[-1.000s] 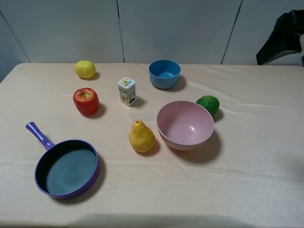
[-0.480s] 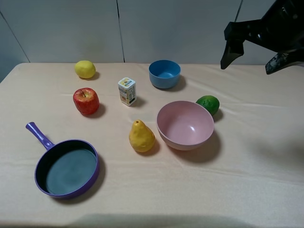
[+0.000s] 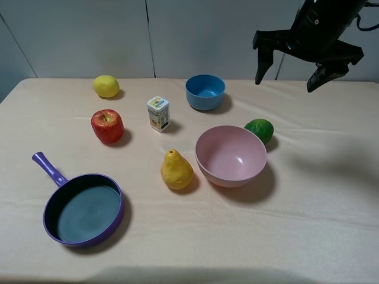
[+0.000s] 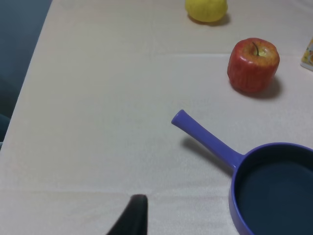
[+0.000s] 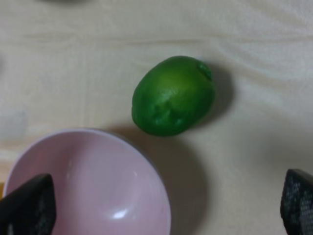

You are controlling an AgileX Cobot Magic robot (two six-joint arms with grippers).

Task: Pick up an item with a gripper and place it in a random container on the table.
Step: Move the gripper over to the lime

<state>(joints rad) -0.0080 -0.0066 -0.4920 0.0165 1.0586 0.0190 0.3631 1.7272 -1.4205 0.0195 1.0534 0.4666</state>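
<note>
R end effector [image 3: 285, 81] hangs in the air beyond the pink bowl [image 3: 230, 177], far-right of it, fingers spread wide apart, gripping nothing. L end effector [image 4: 133, 219]: only one black tip in view, can't tell if apart or together. Lime [image 3: 259, 130] sits on the worktop [image 3: 331, 225] just beside the pink bowl's far-right rim, outside it. Pink bowl's inner floor shows whole. Blue bowl [image 3: 199, 102] stands behind the pink bowl, apart, blue floor showing. Purple pan [image 3: 119, 201] lies well to the pink bowl's near-left, dark floor showing.
</note>
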